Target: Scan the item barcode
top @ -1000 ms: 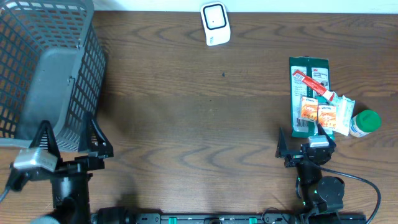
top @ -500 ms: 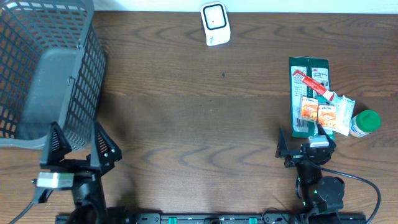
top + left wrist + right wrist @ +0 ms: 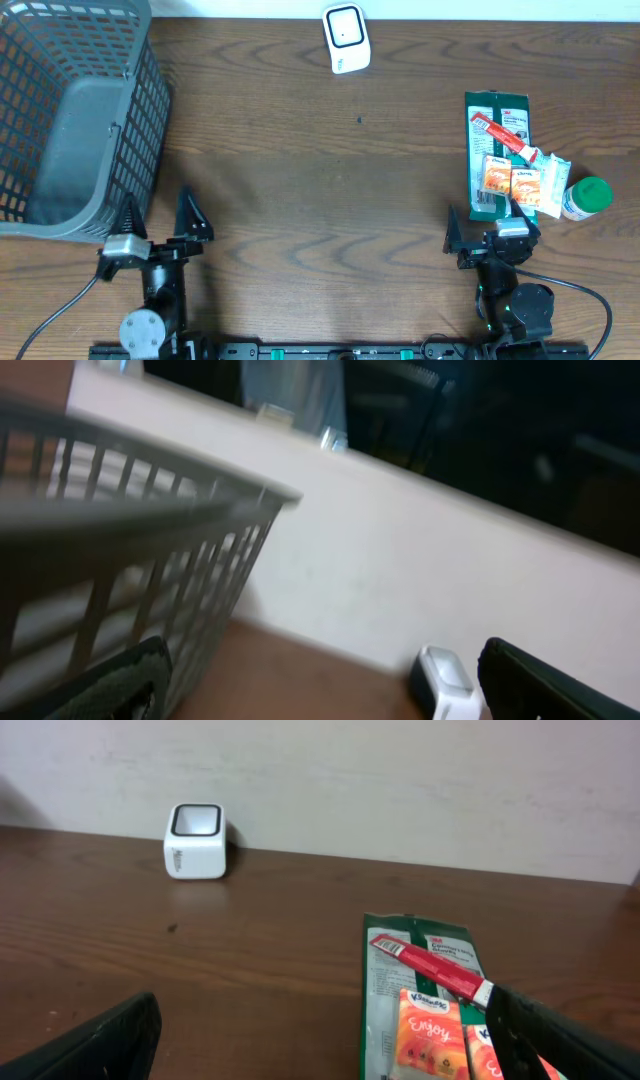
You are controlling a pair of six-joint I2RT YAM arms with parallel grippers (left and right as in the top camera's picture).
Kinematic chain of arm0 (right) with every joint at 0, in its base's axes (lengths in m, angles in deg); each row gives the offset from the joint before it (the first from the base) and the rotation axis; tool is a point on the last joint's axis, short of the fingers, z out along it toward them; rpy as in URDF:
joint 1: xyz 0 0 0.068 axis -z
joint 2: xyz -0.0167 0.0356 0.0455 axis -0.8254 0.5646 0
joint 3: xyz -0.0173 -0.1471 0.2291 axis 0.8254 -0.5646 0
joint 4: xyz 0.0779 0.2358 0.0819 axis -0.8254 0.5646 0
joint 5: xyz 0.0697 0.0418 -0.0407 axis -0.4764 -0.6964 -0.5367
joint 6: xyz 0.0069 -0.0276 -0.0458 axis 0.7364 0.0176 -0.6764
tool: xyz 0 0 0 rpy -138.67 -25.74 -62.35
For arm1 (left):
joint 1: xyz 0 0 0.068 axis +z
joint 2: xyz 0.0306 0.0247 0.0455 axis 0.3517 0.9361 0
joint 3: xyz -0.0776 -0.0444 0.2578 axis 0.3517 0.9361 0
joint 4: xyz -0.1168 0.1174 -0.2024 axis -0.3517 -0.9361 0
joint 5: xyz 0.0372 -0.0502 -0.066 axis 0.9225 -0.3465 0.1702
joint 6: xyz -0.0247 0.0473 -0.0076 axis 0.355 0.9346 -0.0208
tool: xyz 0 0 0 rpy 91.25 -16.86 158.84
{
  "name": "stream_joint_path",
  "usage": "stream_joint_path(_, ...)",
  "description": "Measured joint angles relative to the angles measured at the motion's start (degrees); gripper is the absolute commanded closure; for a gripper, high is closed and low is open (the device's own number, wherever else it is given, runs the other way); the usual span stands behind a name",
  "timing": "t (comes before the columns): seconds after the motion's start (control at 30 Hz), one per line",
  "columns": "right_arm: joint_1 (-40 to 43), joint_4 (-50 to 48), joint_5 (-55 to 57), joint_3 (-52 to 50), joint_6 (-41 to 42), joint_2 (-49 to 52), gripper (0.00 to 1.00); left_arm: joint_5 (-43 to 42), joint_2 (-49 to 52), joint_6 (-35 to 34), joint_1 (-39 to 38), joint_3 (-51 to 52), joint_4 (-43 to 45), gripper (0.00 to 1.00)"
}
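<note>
Looking across the bench (image 3: 320, 180), I see dark brown wood with a wavy grain. The white scanner (image 3: 346, 38) at its far edge is my marker for everything else.

Far to the scanner's left sits the grey basket (image 3: 140, 120), a plastic lattice with a solid floor. Its far and left sides run out of the overhead view, and my left wrist camera shows only blurred bars.

To the scanner's right and nearer me lies the flat, glossy green packet (image 3: 490, 105). Its near end is cut off in my right wrist view.

My left end effector (image 3: 160, 218) is left of the scanner, near my edge of the bench, close by the basket's near corner. Its fingers are spread wide with nothing between them. My right end effector (image 3: 488, 228), right of the scanner, is equally wide and empty. One finger overlaps the green packet's near end from above; I cannot tell if they touch.

The scanner itself is a rounded block with a dark-rimmed window.

Two orange tissue packs (image 3: 497, 176) lie soft and square on the green packet. Further right of the scanner than those lie a white bottle (image 3: 585, 197) with a round green lid and a crinkly white packet (image 3: 555, 180). A slim red stick (image 3: 505, 138) lies slanted across the green packet. No barcode is legible to me on any item.
</note>
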Motion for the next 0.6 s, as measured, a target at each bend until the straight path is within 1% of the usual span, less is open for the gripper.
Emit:
stream_joint_path(0.1, 0.0, 0.0, 0.0, 0.0, 0.0, 0.0, 0.01, 0.0, 0.0, 0.9, 0.0, 0.0, -6.4, 0.02)
stream_joint_path(0.23, 0.0, 0.0, 0.0, 0.0, 0.0, 0.0, 0.01, 0.0, -0.1, 4.2, 0.0, 0.0, -17.2, 0.02)
stream_joint_path(0.3, 0.0, 0.0, 0.0, 0.0, 0.0, 0.0, 0.01, 0.0, -0.1, 5.8, 0.0, 0.0, -21.1, 0.02)
stream_joint_path(0.4, 0.0, 0.0, 0.0, 0.0, 0.0, 0.0, 0.01, 0.3, 0.0, 7.6, -0.1, -0.3, -22.2, 0.02)
stream_joint_path(0.6, 0.0, 0.0, 0.0, 0.0, 0.0, 0.0, 0.01, 0.4, 1.6, 9.1, -0.2, -0.3, -22.2, 0.02)
